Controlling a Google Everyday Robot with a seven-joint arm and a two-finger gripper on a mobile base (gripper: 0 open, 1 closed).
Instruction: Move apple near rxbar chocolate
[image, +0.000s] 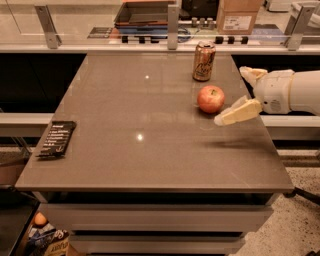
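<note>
The red apple (210, 98) sits on the grey table at the right, just in front of the bronze can. The black rxbar chocolate (57, 138) lies flat near the table's left edge, far from the apple. My gripper (242, 93) comes in from the right, open, just right of the apple and apart from it. One cream finger (237, 112) points toward the apple's lower right; the other finger (251, 74) sits behind, near the table's right edge. It holds nothing.
A bronze drink can (204, 61) stands upright behind the apple. The table top (145, 115) has a rail with posts along the back. A cardboard box (238, 16) and a tray (145, 12) sit on the counter beyond.
</note>
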